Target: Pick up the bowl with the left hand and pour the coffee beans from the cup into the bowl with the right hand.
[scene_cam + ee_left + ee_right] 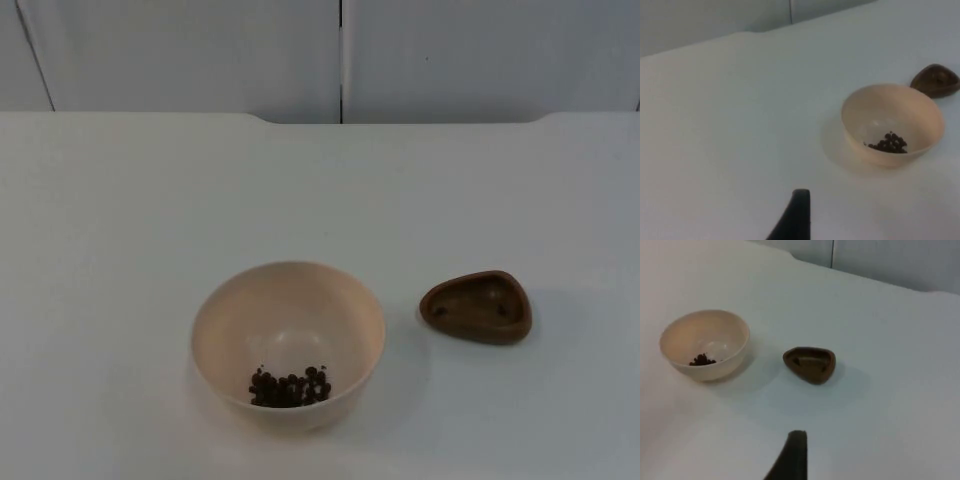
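A: What sits on the left of the white bench (pixel 120 220)?

B: A cream bowl (pixel 288 345), standing up, with a small heap of coffee beans (pixel 289 387) inside.

A: And to its right?

B: A brown cup (pixel 477 306), near the bowl but not touching. It looks almost empty.

A: The left end effector (pixel 792 220) and right end effector (pixel 790 457)?

B: One black fingertip shows for each, well apart from both. Spread or pressed together, I cannot tell.
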Available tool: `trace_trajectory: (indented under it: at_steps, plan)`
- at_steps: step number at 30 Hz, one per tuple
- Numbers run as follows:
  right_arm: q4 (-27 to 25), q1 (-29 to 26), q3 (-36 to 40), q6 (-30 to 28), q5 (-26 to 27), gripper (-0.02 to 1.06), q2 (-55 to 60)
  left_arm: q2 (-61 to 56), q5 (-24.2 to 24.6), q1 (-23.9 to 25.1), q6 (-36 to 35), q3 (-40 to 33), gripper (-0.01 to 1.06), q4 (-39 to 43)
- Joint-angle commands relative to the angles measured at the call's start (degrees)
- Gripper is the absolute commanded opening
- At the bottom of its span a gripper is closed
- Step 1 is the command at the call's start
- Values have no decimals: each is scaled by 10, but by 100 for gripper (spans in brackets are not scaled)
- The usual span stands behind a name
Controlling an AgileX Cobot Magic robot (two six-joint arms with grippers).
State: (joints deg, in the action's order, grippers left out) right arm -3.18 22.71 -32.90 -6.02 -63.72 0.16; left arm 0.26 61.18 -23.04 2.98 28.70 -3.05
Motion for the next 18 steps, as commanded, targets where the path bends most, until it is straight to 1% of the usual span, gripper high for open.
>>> trace_trajectory:
  at_steps: [1, 5, 11, 15, 18]
  plan:
    - [1, -2, 6, 4, 1, 83, -2, -3, 4, -3, -7, -5, 86, 6]
    - [1, -2, 6, 4, 4, 83, -2, -3, 4, -3, -8, -5, 86, 7]
    - [8, -2, 6, 0, -11, 83, -2, -3, 4, -3, -8, -5, 86, 7]
    - [40, -2, 6, 7, -16, 83, -2, -3, 4, -3, -8, -5, 86, 7]
    - [41, -2, 6, 7, -16, 83, -2, -3, 4, -3, -8, -5, 86, 7]
